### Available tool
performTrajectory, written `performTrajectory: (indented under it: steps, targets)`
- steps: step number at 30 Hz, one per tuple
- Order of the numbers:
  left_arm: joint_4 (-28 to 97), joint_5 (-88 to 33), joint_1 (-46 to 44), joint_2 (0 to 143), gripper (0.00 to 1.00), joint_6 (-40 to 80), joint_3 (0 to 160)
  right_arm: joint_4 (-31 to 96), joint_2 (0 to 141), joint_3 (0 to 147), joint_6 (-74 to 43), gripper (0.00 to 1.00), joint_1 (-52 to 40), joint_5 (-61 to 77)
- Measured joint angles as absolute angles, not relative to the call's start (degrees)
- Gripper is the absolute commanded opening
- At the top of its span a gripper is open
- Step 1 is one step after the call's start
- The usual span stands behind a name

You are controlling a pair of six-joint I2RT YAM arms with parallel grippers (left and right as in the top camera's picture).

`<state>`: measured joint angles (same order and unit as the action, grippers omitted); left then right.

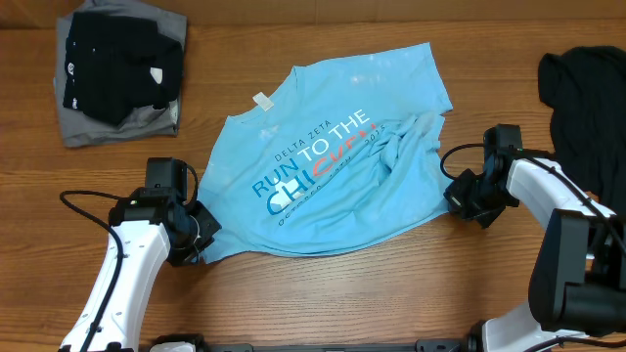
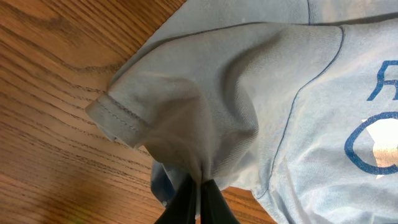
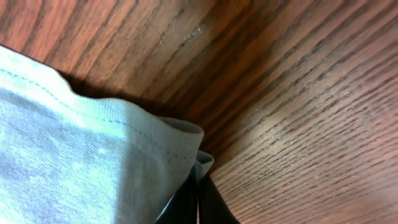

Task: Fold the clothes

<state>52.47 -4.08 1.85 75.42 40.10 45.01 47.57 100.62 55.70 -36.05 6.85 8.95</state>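
Since the left jaws and the right jaws are both pinched fully shut on cloth at opposite edges of the light-blue T-shirt point(image 1: 333, 166), the step in hand looks like a two-point lift for a first fold. The shirt lies lettering-up and skewed on the counter point(image 1: 293, 29). The left jaws hold a bunch of fabric just behind its sleeve hem point(image 2: 118, 121). The right jaws hold a doubled corner of its hem point(image 3: 183, 134).

To do this well, raise both arms together and draw them slightly apart, so the cloth goes taut before it travels. The rumpled fold point(image 1: 406, 137) beside the lettering should pull flat first. Keep the lift low and level, or one side will drag and twist.

A black and grey stack point(image 1: 117, 68) sits well off the shirt's collar side, and a loose black garment point(image 1: 582, 98) lies beyond its right edge. Keep the swing clear of both.
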Motion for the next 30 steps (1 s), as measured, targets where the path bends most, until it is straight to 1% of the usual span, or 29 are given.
performTrajectory:
  steps: [3, 5, 7, 14, 16, 20, 21, 23, 24, 30]
  targets:
    - [52.45, -4.08, 1.85, 75.42, 0.04, 40.07, 45.01, 47.59, 100.38, 55.68, -35.14, 0.30, 6.85, 8.97]
    - [52.47, -4.08, 1.85, 75.42, 0.04, 40.07, 45.01, 47.66, 100.33, 55.68, -34.72, 0.37, 6.79, 8.95]
    - [52.49, -4.08, 1.85, 75.42, 0.04, 40.07, 45.01, 47.51, 100.25, 55.68, -34.54, 0.40, 6.79, 9.04]
    - [52.51, -4.08, 1.85, 75.42, 0.04, 39.94, 45.01, 45.58, 99.24, 54.30, -34.30, 0.41, 6.74, 8.99]
    - [52.51, -4.08, 1.85, 75.42, 0.04, 39.92, 45.01, 44.75, 98.76, 53.63, -34.28, 0.37, 6.74, 8.99]
    - [52.56, -4.08, 1.85, 75.42, 0.04, 39.92, 45.01, 44.10, 98.13, 52.80, -34.28, 0.33, 6.74, 8.73]
    - [52.51, -4.08, 1.85, 75.42, 0.04, 39.92, 45.01, 44.10, 98.13, 52.73, -34.24, 0.34, 6.76, 8.71]
    - [52.53, -4.08, 1.85, 75.42, 0.04, 39.92, 45.01, 43.81, 98.02, 52.56, -34.48, 0.44, 6.76, 8.62]
    - [52.53, -4.08, 1.85, 75.42, 0.04, 39.92, 45.01, 43.35, 97.84, 52.36, -34.70, 0.47, 6.76, 8.82]
    - [52.56, -4.08, 1.85, 75.42, 0.04, 39.92, 45.01, 39.64, 96.07, 49.91, -34.50, 0.46, 6.72, 9.50]
